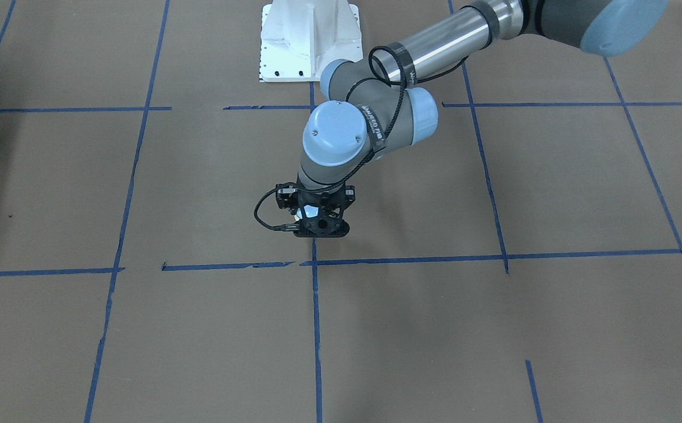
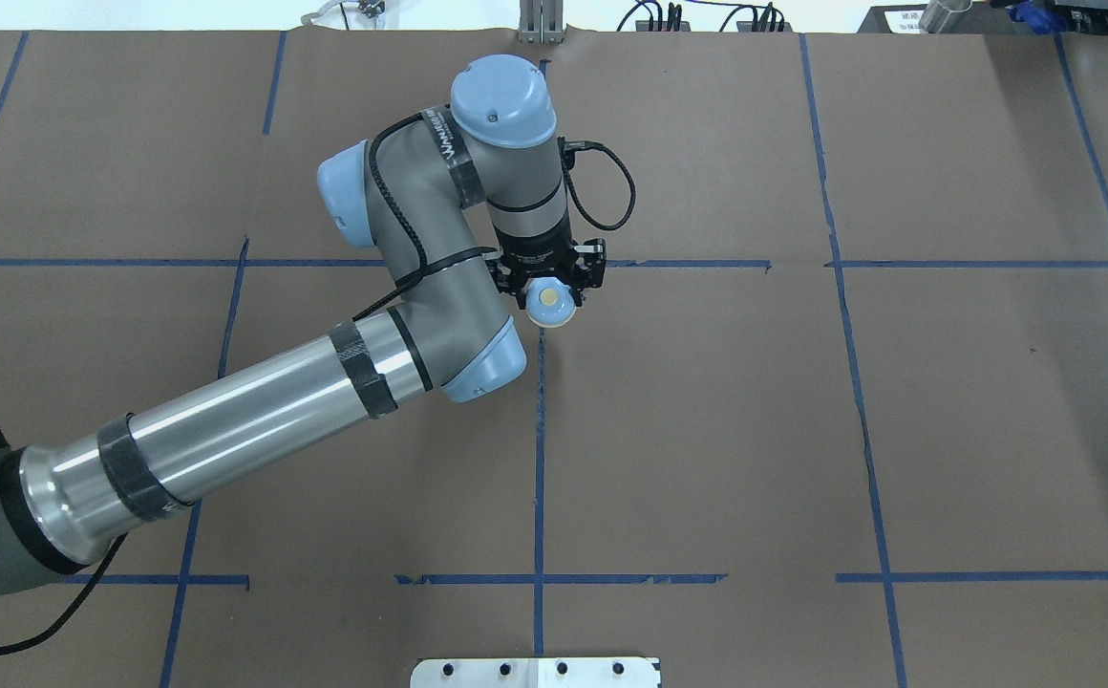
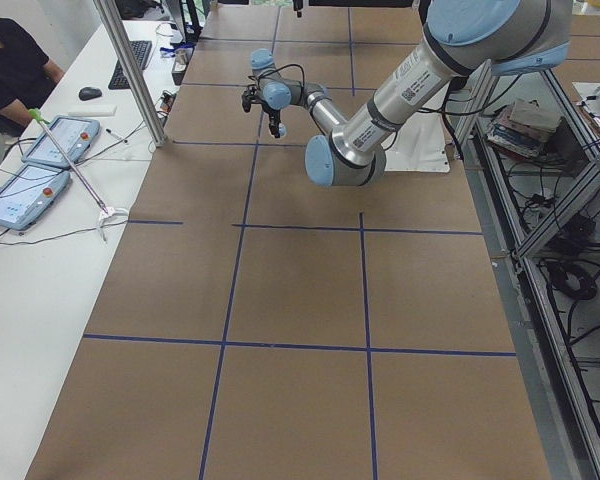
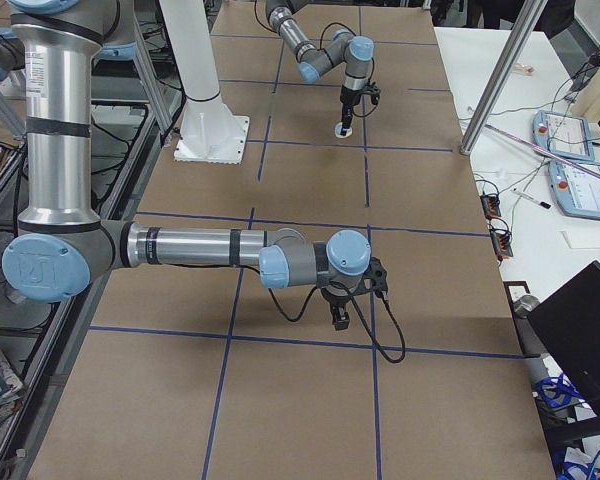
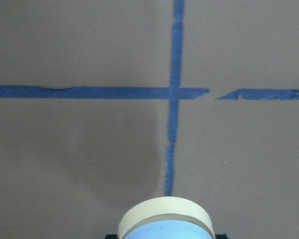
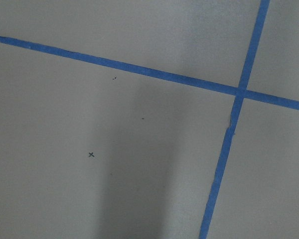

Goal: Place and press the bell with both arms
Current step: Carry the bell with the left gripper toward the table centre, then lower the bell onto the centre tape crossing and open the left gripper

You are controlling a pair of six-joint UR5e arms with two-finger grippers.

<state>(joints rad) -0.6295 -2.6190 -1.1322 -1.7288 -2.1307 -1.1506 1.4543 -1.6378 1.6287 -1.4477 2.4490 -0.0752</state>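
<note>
The robot's left arm reaches out over a brown paper-covered surface (image 2: 707,430) marked with a grid of blue tape. The left gripper (image 2: 551,287) points downward, its fingers clamped on the sides of a small light-blue desk bell (image 2: 551,304). In the overhead view the bell's cream button faces up, so the bell appears upright. It sits low, just beside a crossing of blue tape lines (image 5: 173,93). A soft shadow lies under it, and its base is held clear of the surface.

The right gripper (image 4: 340,318) hangs over the surface well apart from the bell and appears only in the side view. Whether its fingers are apart or together cannot be told.

The step in hand looks like setting the bell down. To do it well:
- Lower the bell straight down and keep it level, so the cream base rim lands flat.
- Part the fingers only once the base rests on the surface.
- Lift the left gripper straight up, so a finger does not drag or tip the bell.
- Bring the right arm over after that and push the button from directly above. An off-centre push could slide the light bell.
</note>
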